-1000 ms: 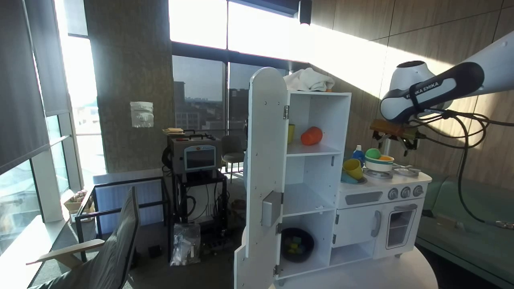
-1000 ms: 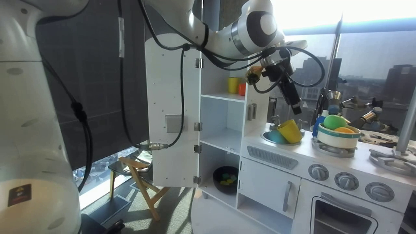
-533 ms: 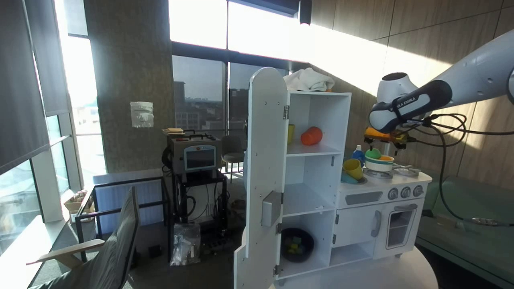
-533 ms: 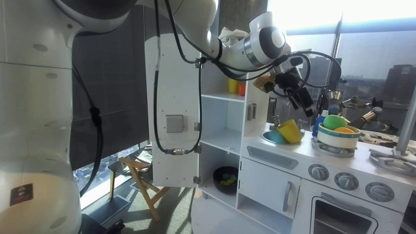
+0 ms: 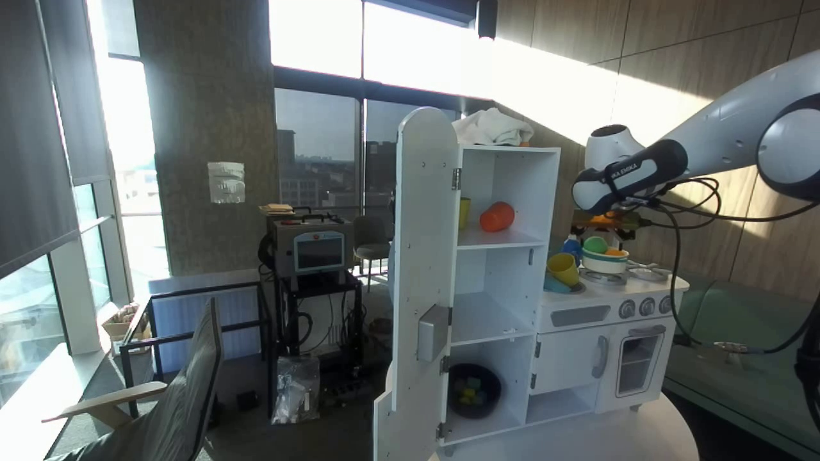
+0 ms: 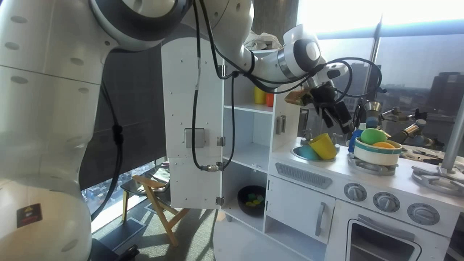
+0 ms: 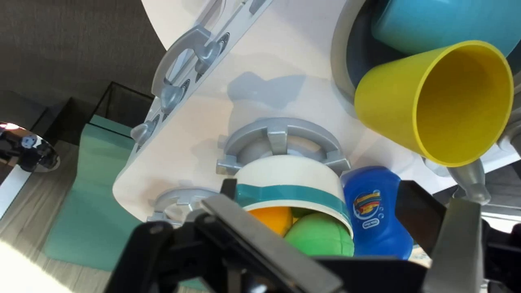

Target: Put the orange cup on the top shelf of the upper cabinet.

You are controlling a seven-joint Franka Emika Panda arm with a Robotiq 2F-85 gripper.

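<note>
In an exterior view, the orange cup (image 5: pixel 497 217) lies tilted on the top shelf (image 5: pixel 503 241) of the cabinet (image 5: pixel 548 192). At 9 o'clock from it is an upright yellow cup (image 5: pixel 464 213), partly hidden by the door (image 5: pixel 423 256). A cloth (image 5: pixel 492 128) lies on top of the cabinet at 12 o'clock, and a bowl (image 5: pixel 490 400) of small pieces (image 5: pixel 471 392) sits in the bottom compartment (image 5: pixel 512 413) at 6 o'clock. The arm (image 5: pixel 730 134) shows at 2 o'clock.

In an exterior view, the gripper (image 6: pixel 338 127) hangs above the counter (image 6: pixel 335 169), its fingers (image 6: pixel 342 116) spread apart and aimed toward 5 o'clock. From there the orange cup is at 10 o'clock, well apart, partly hidden by the cabinet's side; I cannot tell whether it touches the upright yellow cup. At 7 o'clock a leaning yellow cup (image 6: pixel 323 146) rests in the sink (image 6: pixel 298 157) with a blue piece (image 6: pixel 308 152). At 4 o'clock the pot (image 6: pixel 377 157) stands on a burner (image 6: pixel 362 168), a ball (image 6: pixel 372 136) and an orange piece (image 6: pixel 384 145) showing above its rim. A bottle (image 6: pixel 355 139) is just beside the pot, at its 10 o'clock.

In the wrist view, the fingers stand wide apart, at 6 and 4 o'clock, the pot and bottle seen past the gap. The leaning yellow cup is between 2 and 3 o'clock, its mouth facing 3.
</note>
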